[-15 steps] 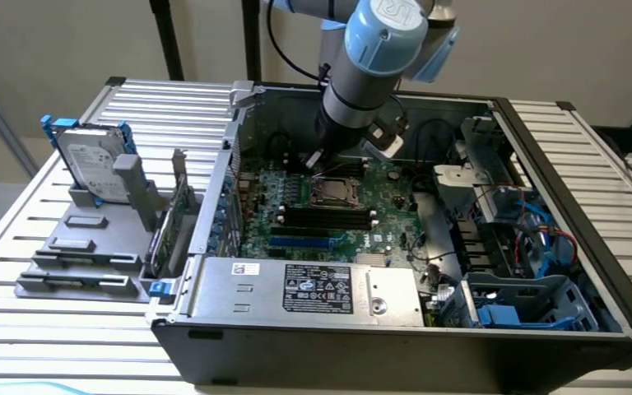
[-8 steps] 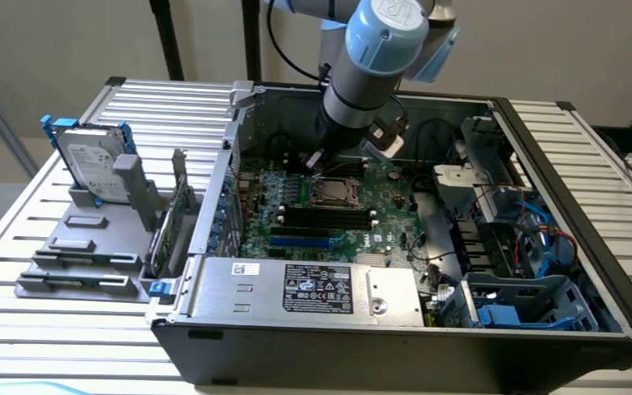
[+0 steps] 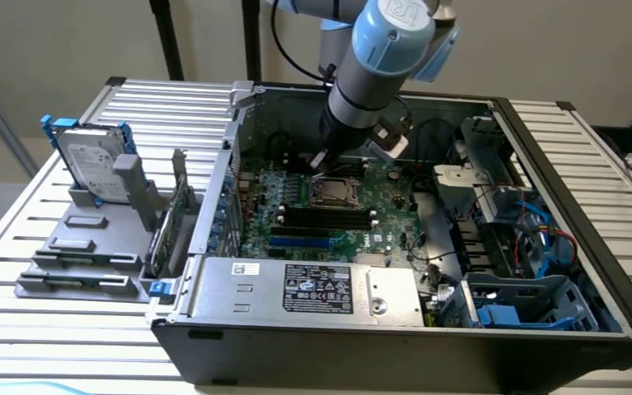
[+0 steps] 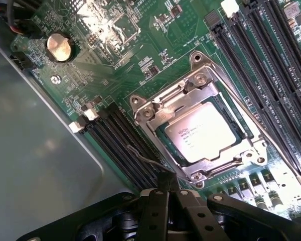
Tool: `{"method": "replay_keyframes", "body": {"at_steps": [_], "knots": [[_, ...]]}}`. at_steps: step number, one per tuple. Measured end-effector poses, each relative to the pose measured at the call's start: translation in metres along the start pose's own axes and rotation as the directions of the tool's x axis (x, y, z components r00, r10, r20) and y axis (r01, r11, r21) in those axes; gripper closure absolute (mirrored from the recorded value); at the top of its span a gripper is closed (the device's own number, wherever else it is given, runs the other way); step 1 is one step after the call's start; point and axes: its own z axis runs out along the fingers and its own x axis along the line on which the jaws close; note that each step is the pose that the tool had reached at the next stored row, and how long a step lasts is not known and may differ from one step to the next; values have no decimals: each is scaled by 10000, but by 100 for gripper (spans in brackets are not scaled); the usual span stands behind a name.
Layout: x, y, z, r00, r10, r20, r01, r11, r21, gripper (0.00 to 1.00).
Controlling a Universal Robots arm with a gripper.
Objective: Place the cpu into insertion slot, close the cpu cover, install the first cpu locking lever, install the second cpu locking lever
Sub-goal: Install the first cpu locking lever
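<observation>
An open computer case [image 3: 579,247] lies on the slatted tabletop [image 3: 9,317]. In the exterior view the arm reaches down from the upper middle of the frame, with the gripper [image 3: 318,158] just above the insertion slot [image 3: 332,191] at the centre of the green board [image 3: 388,226]. In the wrist view the cpu [image 4: 205,133] sits in the slot, and the cpu cover [image 4: 155,108] lies flat around it. The gripper's fingers look drawn together, their tip close by a thin wire lever [image 4: 143,158] beside the cover; I cannot tell whether they touch.
</observation>
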Motion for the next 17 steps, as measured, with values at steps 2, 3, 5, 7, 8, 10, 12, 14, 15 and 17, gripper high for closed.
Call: {"method": "replay_keyframes", "body": {"at_steps": [2, 3, 5, 7, 8, 10, 12, 14, 15, 17], "knots": [[9, 12, -2, 10000, -4, 8, 4, 10000, 9, 89], [13, 17, -3, 10000, -7, 12, 7, 10000, 13, 89], [22, 28, -5, 10000, -10, 17, 10, 10000, 20, 89], [29, 37, -6, 10000, -14, 22, 14, 10000, 25, 89], [32, 41, -7, 10000, -16, 24, 16, 10000, 27, 89], [33, 42, -7, 10000, -16, 26, 16, 10000, 30, 89], [24, 41, -9, 10000, -20, 27, 20, 10000, 32, 89], [-5, 24, -10, 10000, -29, 30, 29, 10000, 34, 89], [-27, 5, -9, 10000, -31, 31, 31, 10000, 35, 89], [-77, -35, -6, 10000, -40, 36, 40, 10000, 36, 89]]}}
